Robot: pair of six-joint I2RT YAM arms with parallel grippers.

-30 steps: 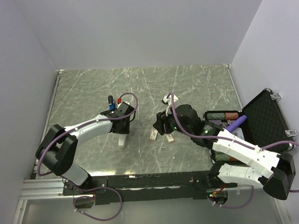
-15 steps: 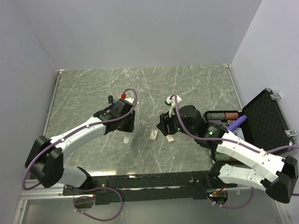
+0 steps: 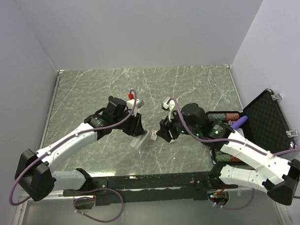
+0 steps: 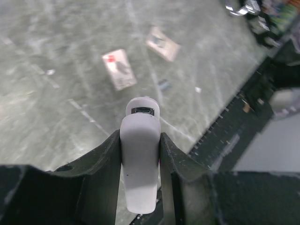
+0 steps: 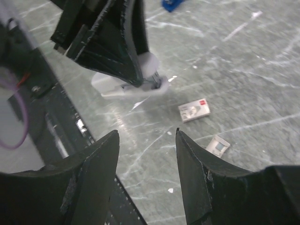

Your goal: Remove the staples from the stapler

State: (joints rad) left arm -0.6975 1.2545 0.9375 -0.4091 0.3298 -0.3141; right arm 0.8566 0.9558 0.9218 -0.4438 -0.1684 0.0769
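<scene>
My left gripper (image 3: pixel 136 134) (image 4: pixel 139 137) is shut on the stapler (image 4: pixel 139 173), whose whitish-grey side faces the wrist camera, with a metal end showing at its tip. From the top view the stapler (image 3: pixel 137 141) hangs well above the marble table, pointing down toward the near edge. The right wrist view shows that stapler (image 5: pixel 133 84) clamped between the left fingers (image 5: pixel 117 42). My right gripper (image 3: pixel 165 132) (image 5: pixel 146 136) stands open and empty, a short way right of the stapler.
Two small beige rectangular pieces (image 5: pixel 194 109) (image 5: pixel 218 145) lie on the table between the grippers; one (image 3: pixel 153 136) shows from above. A blue thing (image 5: pixel 173 3) lies behind the left gripper. An open black case (image 3: pixel 268 119) sits at right. A black rail (image 3: pixel 157 181) lines the near edge.
My left arm has swung right and forward, carrying the stapler toward the right gripper. The right gripper has shifted slightly and now covers one beige piece from above.
</scene>
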